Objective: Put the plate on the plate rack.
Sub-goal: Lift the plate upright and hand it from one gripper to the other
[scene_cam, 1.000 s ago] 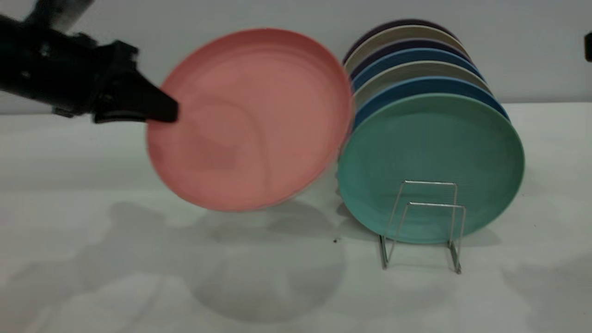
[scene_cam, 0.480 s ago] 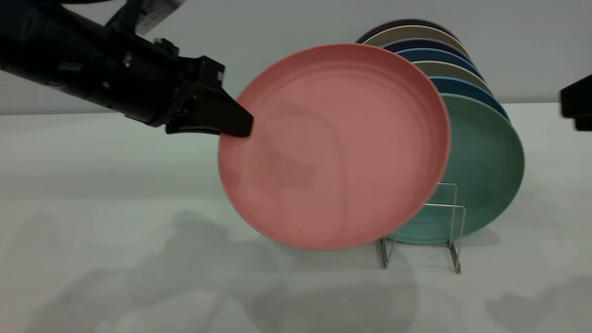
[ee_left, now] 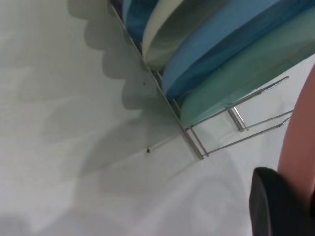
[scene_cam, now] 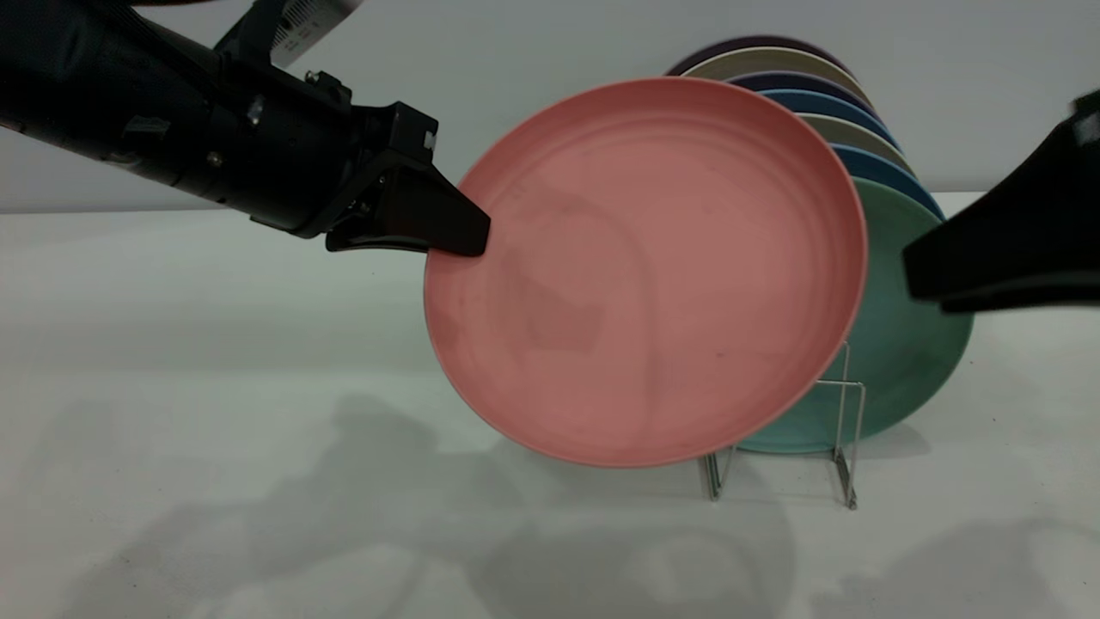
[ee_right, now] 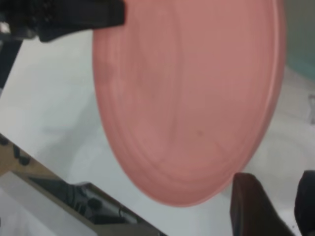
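Left gripper (scene_cam: 468,241) jaws clamp plate (scene_cam: 644,271) rim, held airborne before plate rack (scene_cam: 838,430); right gripper (ee_right: 268,204) jaws apart.

Plate (scene_cam: 662,275): round, salmon-pink, shallow raised rim. Held off the table, nearly upright, hollow face toward the exterior camera, overlapping the front of the rack.

Rack (scene_cam: 846,430): thin silver wire with short upright loops, standing on the table; front loops unoccupied.

I see the plate (scene_cam: 644,271) off the table, before the plates standing in the rack (scene_cam: 838,447), left gripper (scene_cam: 455,236) at its left edge, right gripper (scene_cam: 924,271) just right.
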Controlling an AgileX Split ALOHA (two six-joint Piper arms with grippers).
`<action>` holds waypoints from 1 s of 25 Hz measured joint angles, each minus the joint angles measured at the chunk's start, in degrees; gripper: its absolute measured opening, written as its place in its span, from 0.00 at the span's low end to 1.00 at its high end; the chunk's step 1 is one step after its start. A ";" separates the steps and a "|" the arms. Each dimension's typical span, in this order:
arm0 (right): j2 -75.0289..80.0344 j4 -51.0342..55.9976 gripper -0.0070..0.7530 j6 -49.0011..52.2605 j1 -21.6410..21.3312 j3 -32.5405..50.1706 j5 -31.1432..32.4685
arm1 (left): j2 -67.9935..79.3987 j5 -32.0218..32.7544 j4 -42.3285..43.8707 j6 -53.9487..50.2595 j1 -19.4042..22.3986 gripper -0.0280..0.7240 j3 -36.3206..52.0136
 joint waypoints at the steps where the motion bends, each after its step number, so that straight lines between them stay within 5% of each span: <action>1: 0.80 0.57 0.34 -0.39 0.47 0.00 -0.22 | 0.00 0.18 0.00 0.00 0.00 0.06 0.00; 11: 3.61 6.21 0.63 -4.16 0.97 0.00 -0.83 | 0.00 1.48 0.00 0.00 0.00 0.06 0.05; 25: 4.73 14.08 0.57 -11.05 1.02 0.00 0.36 | 0.05 1.89 -0.97 0.00 -3.74 0.06 0.05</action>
